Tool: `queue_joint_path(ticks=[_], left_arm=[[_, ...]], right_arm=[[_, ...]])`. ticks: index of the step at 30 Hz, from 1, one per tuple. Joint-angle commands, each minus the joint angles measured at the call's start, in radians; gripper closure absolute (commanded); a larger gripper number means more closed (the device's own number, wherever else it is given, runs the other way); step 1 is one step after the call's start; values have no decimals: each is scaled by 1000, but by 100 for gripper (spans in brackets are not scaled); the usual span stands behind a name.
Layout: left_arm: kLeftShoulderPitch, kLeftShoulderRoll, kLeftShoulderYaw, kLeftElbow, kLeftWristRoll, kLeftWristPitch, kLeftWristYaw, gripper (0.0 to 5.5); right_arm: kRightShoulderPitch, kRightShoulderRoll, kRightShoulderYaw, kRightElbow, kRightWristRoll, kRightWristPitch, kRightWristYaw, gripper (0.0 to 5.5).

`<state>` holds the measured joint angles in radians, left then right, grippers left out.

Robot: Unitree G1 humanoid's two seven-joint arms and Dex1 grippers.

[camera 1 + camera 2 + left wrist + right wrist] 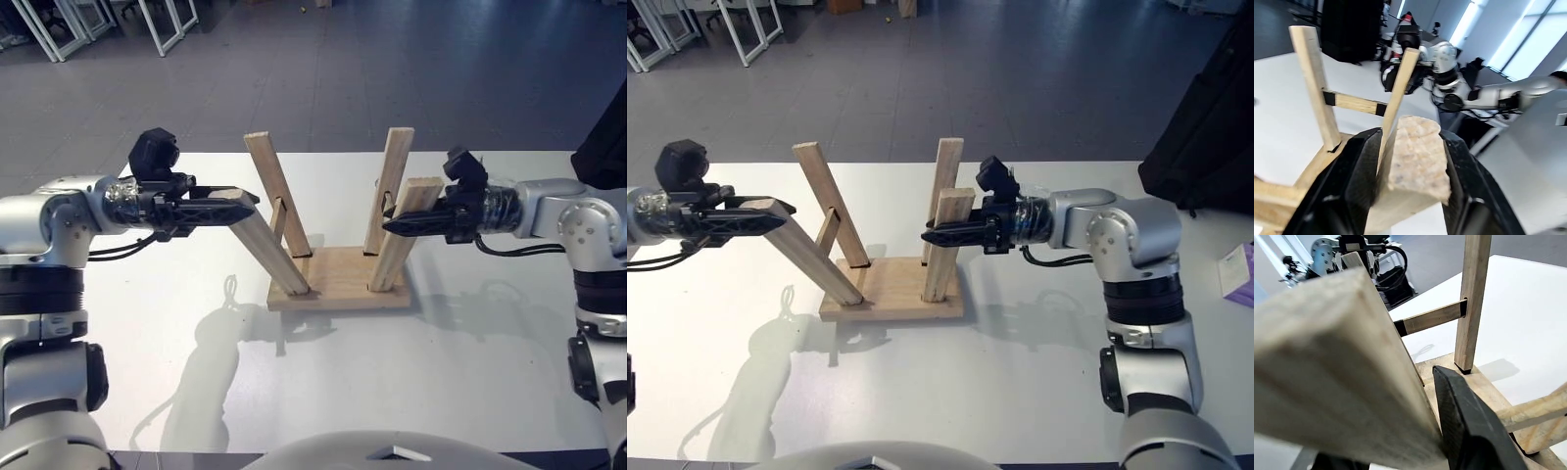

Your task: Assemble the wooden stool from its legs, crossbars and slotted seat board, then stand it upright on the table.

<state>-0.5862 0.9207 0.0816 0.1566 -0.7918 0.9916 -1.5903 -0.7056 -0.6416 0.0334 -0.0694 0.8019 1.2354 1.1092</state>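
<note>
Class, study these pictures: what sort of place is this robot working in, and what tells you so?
Probably a robotics lab or workshop hall, indoors: a wide bare grey floor beyond the white table, white metal frames standing at its far side, and tall bright windows behind.

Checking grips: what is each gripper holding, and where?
Left gripper: near left leg, at its upper end. Right gripper: near right leg, at its upper end.

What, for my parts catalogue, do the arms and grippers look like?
The left arm and right arm are rounded silver-grey shells with black joints. The left gripper and right gripper are black, long and tapering. A boxy black camera tops each wrist; black cables loop underneath.
</note>
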Motion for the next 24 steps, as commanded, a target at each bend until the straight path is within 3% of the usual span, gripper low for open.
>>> queue_joint_path(ticks=[1, 3, 6, 12, 20, 24], left_arm=[[-35, 20, -6, -22, -71, 166, 38, 380], [-110, -12, -12, 72, -40, 156, 83, 343], [-211, -75, -60, 243, 72, 56, 150, 285], [-326, -157, -95, 535, 237, -124, 211, 191], [-417, -170, 40, 943, 342, -364, 365, 184], [-370, -135, 82, 933, 353, -382, 365, 184]], right_arm=[[-31, 13, -85, 101, 114, 242, -30, 388], [-70, 46, -123, 178, 126, 291, -66, 388], [-115, 82, -124, 272, 98, 285, -118, 322], [-172, 64, -13, 510, -50, 81, -52, 212], [-164, 37, -20, 619, -142, -57, -4, 50], [-149, -12, -75, 649, -167, -113, -12, 45]])
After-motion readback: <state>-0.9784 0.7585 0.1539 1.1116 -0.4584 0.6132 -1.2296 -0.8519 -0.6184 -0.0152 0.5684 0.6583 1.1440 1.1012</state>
